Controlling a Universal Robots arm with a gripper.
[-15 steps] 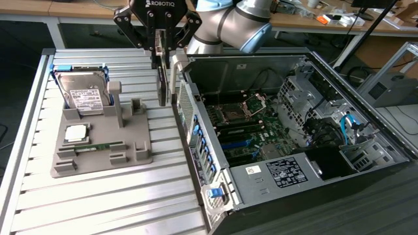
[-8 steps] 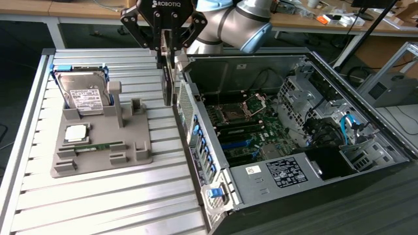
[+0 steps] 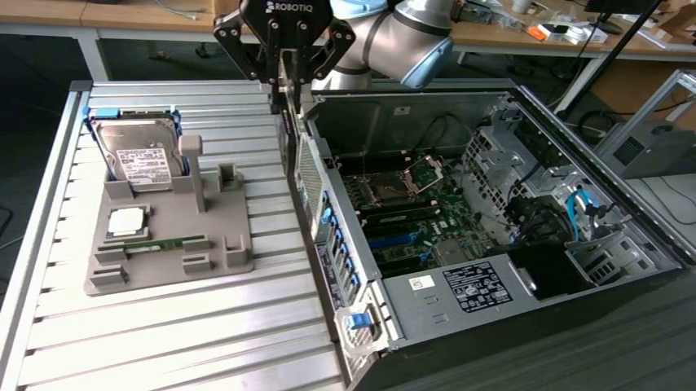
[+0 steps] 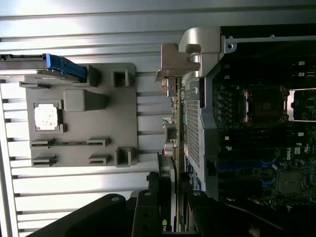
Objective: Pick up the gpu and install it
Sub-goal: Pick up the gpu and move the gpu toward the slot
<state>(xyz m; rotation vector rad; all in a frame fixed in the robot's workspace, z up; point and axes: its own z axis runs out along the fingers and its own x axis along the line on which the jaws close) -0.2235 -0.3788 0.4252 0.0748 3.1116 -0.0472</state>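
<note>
**Card clamped above the case wall**

The open black metal computer case [image 3: 370, 122] lies beside the grey moulded parts holder [image 3: 152, 265] on the slatted metal table [image 3: 163, 342]. The black two-finger gripper [image 3: 286, 72] is clamped on the thin dark gpu card [image 3: 289, 102] with its silver end bracket, held edge-on above the case wall nearest that holder

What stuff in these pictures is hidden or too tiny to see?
1. Exterior view: the gpu shows edge-on, so its flat face is hidden, and the gripper covers its top.
2. Exterior view: the hard drive has its lower end tucked behind the gray holder, and its label print is too small to read.
3. Wrist view: the computer case is cut off by the picture's edge.
</note>
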